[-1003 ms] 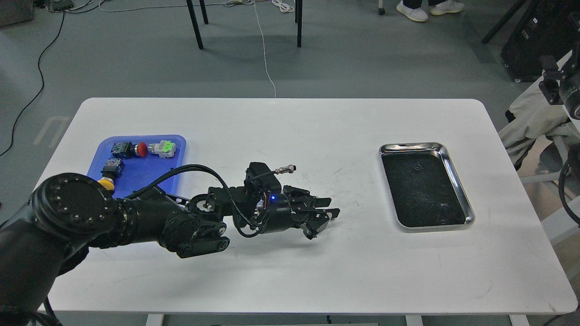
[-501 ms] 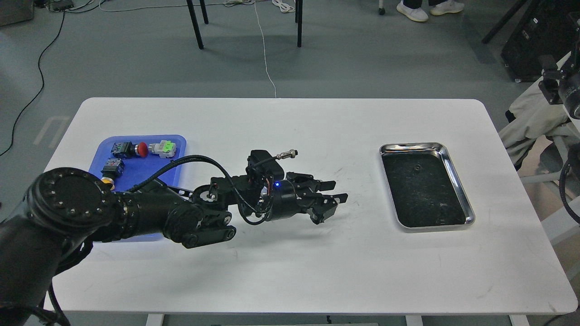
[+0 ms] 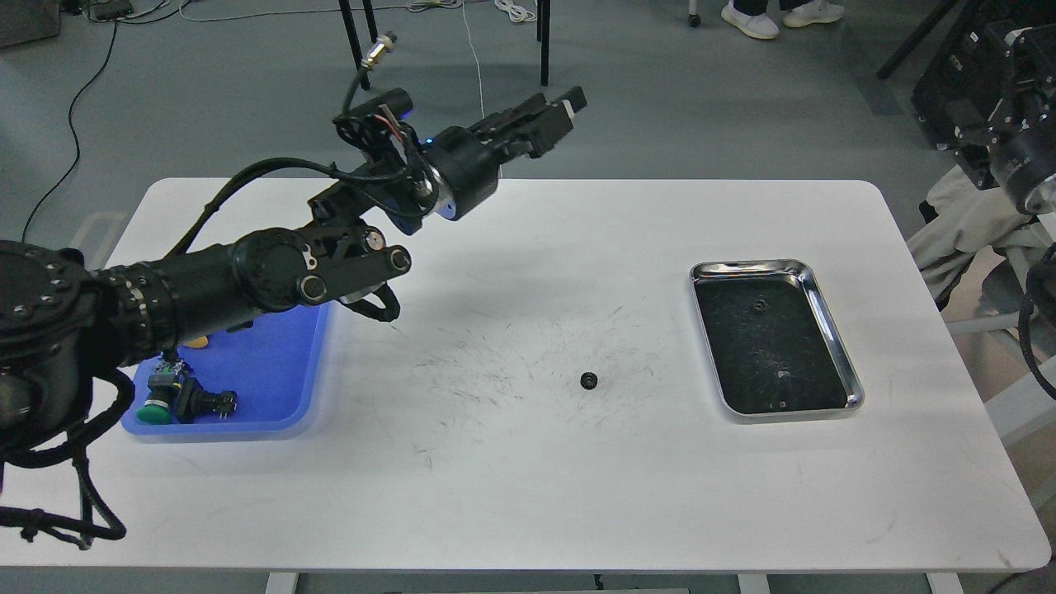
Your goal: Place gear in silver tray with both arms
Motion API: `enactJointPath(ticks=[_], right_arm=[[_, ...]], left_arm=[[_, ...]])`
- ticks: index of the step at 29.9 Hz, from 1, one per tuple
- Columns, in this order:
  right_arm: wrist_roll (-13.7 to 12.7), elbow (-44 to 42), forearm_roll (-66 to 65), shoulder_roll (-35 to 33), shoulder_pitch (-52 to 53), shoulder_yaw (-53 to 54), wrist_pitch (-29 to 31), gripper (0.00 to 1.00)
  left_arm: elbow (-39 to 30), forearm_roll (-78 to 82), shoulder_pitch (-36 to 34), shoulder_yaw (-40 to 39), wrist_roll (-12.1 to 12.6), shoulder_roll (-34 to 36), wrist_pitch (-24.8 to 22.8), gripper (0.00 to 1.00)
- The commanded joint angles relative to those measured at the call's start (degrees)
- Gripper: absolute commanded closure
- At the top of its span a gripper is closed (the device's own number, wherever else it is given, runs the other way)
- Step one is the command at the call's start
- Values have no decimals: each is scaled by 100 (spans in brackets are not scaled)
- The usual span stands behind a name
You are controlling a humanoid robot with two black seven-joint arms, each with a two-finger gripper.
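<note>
Gear [image 3: 588,380] now bare on counter [image 3: 528,462], short of silver tray [image 3: 833,330]; your left gripper [image 3: 554,111] lifted away, jaws near-closed, empty. Right arm's turn.

No text, label, brand, number or sign can be read anywhere.

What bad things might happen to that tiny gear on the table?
The small black gear lies loose on the white table, outside the silver tray. It looks round, so a clumsy pinch might roll it away. The left gripper is raised far from it, so it may miss something so small.
</note>
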Motion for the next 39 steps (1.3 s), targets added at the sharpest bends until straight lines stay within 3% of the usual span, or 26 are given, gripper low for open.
enactJointPath(ticks=[1, 6, 11, 16, 22, 29, 32, 34, 36, 39], right_arm=[[-11, 473, -201, -360, 201, -340, 7, 4], [7, 983, -921, -467, 780, -1217, 68, 2], [-2, 1484, -1536, -598, 1614, -2395, 218, 2], [-55, 1660, -1880, -520, 2722, -3652, 279, 3], [-204, 2038, -2748, -116, 3478, -4479, 367, 4], [-108, 2048, -4146, 675, 4006, -5314, 411, 4], [-72, 2021, -4472, 956, 4130, -5587, 403, 4], [-46, 1995, -4622, 1132, 4174, -5649, 403, 4], [-37, 1916, -4850, 1282, 4182, -5710, 403, 4], [-28, 1811, -5132, 1501, 4174, -5851, 394, 4]], left_arm=[[114, -393, 202, -478, 0, 417, -84, 21], [210, -1009, 509, -830, 0, 971, -427, 18], [228, -1642, 781, -1542, 0, 1313, -462, 14], [228, -1879, 1045, -1753, 0, 1516, -453, 13], [298, -2258, 1177, -1912, 0, 1640, -690, 12], [351, -2521, 1274, -1929, 0, 1771, -849, 10], [404, -2592, 1318, -1929, 0, 1780, -735, 2], [430, -2618, 1345, -1921, 0, 1780, -717, 2], [448, -2653, 1353, -1912, 0, 1798, -892, 2], [780, -2680, 1345, -1877, 0, 1763, -1698, 4]])
